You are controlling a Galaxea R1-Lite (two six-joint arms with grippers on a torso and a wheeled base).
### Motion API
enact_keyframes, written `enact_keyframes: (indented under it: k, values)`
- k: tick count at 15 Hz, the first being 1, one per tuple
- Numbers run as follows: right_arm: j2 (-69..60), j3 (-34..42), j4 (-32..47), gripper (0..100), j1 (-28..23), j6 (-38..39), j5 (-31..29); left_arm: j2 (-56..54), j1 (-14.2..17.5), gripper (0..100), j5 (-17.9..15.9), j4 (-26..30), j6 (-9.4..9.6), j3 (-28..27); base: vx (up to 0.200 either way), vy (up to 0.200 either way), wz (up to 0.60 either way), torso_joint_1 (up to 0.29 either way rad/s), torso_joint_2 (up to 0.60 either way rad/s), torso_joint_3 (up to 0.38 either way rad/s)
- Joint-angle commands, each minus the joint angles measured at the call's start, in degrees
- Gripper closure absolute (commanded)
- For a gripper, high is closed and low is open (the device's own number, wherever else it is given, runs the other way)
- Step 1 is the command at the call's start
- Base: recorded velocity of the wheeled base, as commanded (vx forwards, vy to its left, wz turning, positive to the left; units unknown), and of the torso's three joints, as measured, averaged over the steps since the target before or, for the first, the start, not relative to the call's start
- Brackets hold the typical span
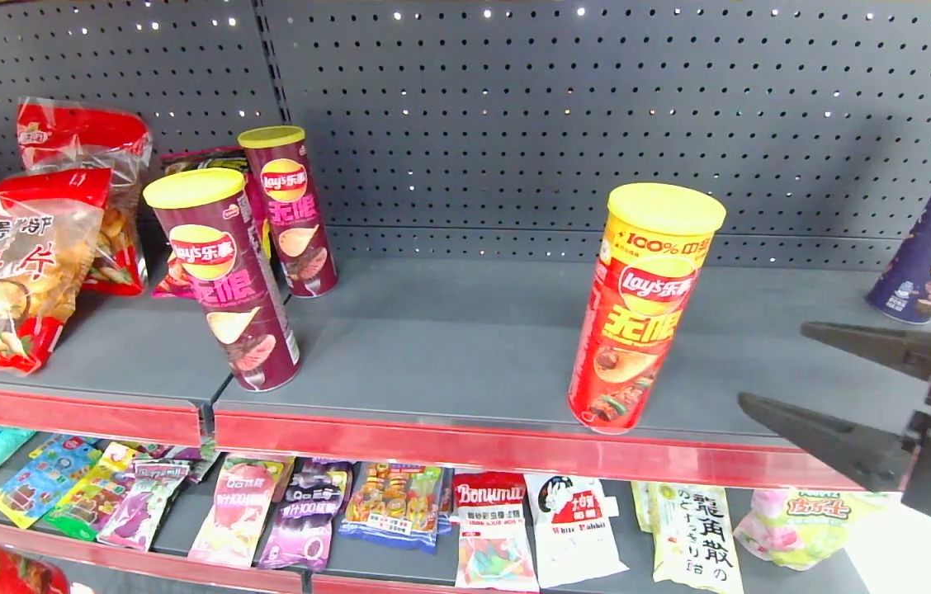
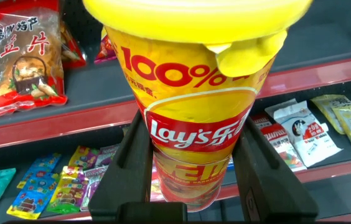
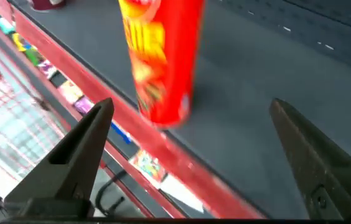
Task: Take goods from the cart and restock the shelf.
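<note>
— Standing upright at the front edge of the shelf [image 1: 449, 330], lid up: is that the red can [image 1: 639, 313]?
— Yes. Beside it the right claw [image 1: 772, 364] gapes wide, touching nothing. The left claw [image 2: 194, 134] grips a second can [image 2: 194, 74], lid toward the wrist.

The shelf is faced by the head view from the front and somewhat above, at middling range: pegboard back wall [image 1: 515, 124], upper shelf board [image 1: 465, 330], its red front edge [image 1: 465, 441] and lower shelf [image 1: 181, 532]. The left wrist view is set very near the held can [image 2: 194, 93] clasped in the left gripper [image 2: 194, 155], with the shelf front faced from farther back. The right wrist view is aimed down along the board from close above its front edge, between the spread fingers of the right gripper [image 3: 191, 104]. The standing can [image 1: 639, 313] is shared by the head and right wrist views, and the snack bag [image 1: 20, 264] at the board's left end by the head and left wrist views.
</note>
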Motion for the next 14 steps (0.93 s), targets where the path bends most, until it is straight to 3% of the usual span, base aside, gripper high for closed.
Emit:
enact_keyframes:
  k: [1, 3, 5, 6, 8, 11, 14]
  values:
    - [-19.5, 6.5, 9.6, 0, -7.1, -1.0, -1.9, 0.2, -0.1, 100, -0.1, 0.0, 0.01, 0.1, 0.000, 0.000, 0.00, 0.000, 0.00, 0.000]
    - [-36.8, 6.7, 27.0, 0, -12.6, -0.9, -3.8, 0.1, -0.1, 100, 0.3, 0.2, 0.01, 0.1, 0.000, 0.000, 0.00, 0.000, 0.00, 0.000]
    - [-48.7, 6.7, 38.2, 0, -15.1, -0.9, -5.4, 0.4, -0.1, 100, 0.2, 0.2, 0.01, 0.0, 0.000, 0.000, 0.00, 0.000, 0.00, 0.000]
    - [-54.5, 6.7, 44.2, 0, -16.0, -0.6, -9.7, 0.3, -0.1, 100, -0.1, 0.2, 0.01, 0.1, 0.000, 0.000, 0.00, 0.000, 0.00, 0.000]
    - [-54.0, 6.5, 43.7, 0, -15.5, 1.0, -19.5, 0.1, -0.2, 100, -0.2, 0.2, -0.07, 0.3, 0.000, 0.000, 0.00, 0.000, 0.00, 0.000]
    - [-54.1, 11.0, 43.3, 0, -15.5, 3.7, -22.7, -0.9, -0.4, 100, -1.7, 0.0, -0.16, 2.0, 0.000, 0.000, 0.00, 0.000, 0.00, 0.000]
    - [-53.8, 21.9, 33.2, 0, -16.2, 4.4, -24.9, -1.2, -0.4, 100, -2.8, -0.1, -0.16, 2.7, 0.000, 0.000, 0.00, 0.000, 0.00, 0.000]
